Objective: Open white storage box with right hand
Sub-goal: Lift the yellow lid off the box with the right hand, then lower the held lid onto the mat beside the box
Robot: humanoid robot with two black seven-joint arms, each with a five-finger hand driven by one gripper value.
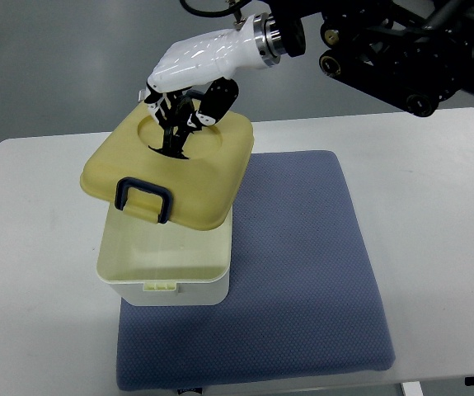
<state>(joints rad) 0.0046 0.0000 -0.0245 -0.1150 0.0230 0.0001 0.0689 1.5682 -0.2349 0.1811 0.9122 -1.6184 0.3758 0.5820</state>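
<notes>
Here is the right hand, its white shell gleaming, reaching in from the upper right on a black arm that crosses the top of the view. Its dark fingers are curled down into the round recess on top of the lid, pinched together on something at the centre of that recess; what exactly they grip is hidden by the fingers themselves.

The lid is pale yellow, squarish with rounded corners, and it is off the box: it sits tilted, raised and shifted toward the far side, so the near part of the white storage box shows open beneath it. A dark blue latch handle hangs on the lid's near edge, right over the box's opening. Whether the lid's far edge touches the box rim I cannot tell.

The box stands on the left part of a blue mat, its left wall at the mat's left edge. A small ribbed clip shows on the box's near rim. The mat lies flat on the white tabletop, with bare surface on both sides of it.

Only this one arm is in the picture.
</notes>
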